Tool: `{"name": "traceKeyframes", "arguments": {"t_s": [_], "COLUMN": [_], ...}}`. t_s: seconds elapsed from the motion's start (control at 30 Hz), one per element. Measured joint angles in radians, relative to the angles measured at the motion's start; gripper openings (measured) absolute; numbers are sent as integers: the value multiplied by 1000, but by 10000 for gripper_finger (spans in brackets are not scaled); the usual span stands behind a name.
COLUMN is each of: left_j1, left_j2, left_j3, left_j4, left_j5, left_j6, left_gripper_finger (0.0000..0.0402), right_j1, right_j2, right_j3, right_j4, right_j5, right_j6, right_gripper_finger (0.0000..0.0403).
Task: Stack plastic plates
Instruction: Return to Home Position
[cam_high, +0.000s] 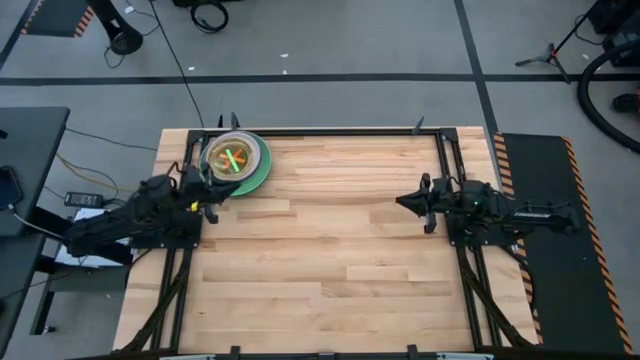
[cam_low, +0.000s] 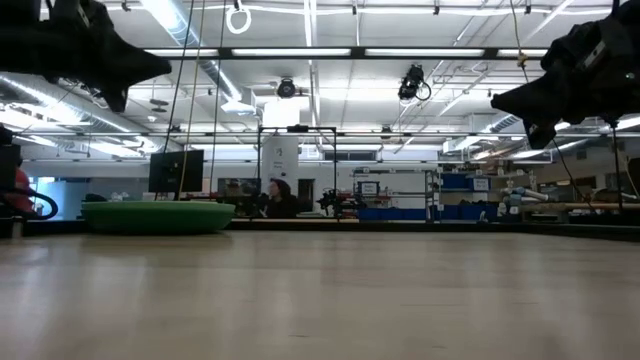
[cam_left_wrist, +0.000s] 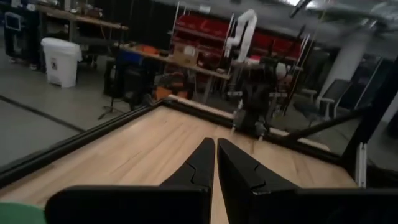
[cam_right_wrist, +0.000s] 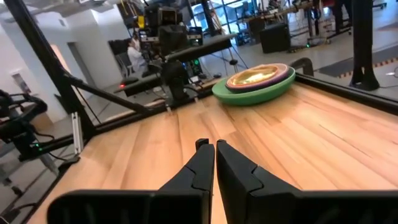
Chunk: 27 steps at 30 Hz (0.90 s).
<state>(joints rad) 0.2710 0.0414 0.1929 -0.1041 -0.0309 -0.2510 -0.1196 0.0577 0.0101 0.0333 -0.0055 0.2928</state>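
Observation:
The plastic plates (cam_high: 237, 160) stand in one stack at the table's far left. A large green plate (cam_right_wrist: 254, 89) is at the bottom and rests on the wood. Purple and translucent orange plates (cam_right_wrist: 258, 76) lie on it, with lime showing in the middle. In the low view the stack (cam_low: 158, 215) shows as a green mound. My left gripper (cam_high: 222, 203) is shut just near of the stack and above the table, its fingers (cam_left_wrist: 214, 144) empty. My right gripper (cam_high: 400, 202) is shut at the table's right, pointing level toward the left, its fingers (cam_right_wrist: 208, 146) empty.
A black frame rail (cam_high: 330, 131) runs around the table. A black mat with a striped edge (cam_high: 540, 240) lies at the right. Bare wood (cam_high: 320, 260) spans the middle and near part between the arms. People sit in the room beyond (cam_low: 275, 198).

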Motion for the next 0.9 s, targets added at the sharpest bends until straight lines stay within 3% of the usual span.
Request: {"name": "traceKeyframes", "arguments": {"t_s": [0.23, 0.43, 0.7, 0.8, 0.9], "left_j1": [-45, -90, -128, -152, -171], "left_j2": [0, 11, 11, 9, 9], "left_j3": [-183, -185, -185, -185, -185], "left_j4": [374, 327, 238, 213, 151], "left_j5": [-3, -51, -12, 80, 89], "left_j6": [-56, -7, 106, 195, 210], "left_gripper_finger": [27, 27, 27, 27, 27], "right_j1": [0, 0, 0, 0, 0], "right_j2": [3, 3, 3, 3, 3], "right_j3": [0, 0, 0, 0, 0], "right_j4": [3, 4, 18, 19, 19], "right_j5": [9, 10, 12, 12, 12], "right_j6": [0, 0, 0, 0, 0], "right_gripper_finger": [26, 26, 26, 26, 26]}}
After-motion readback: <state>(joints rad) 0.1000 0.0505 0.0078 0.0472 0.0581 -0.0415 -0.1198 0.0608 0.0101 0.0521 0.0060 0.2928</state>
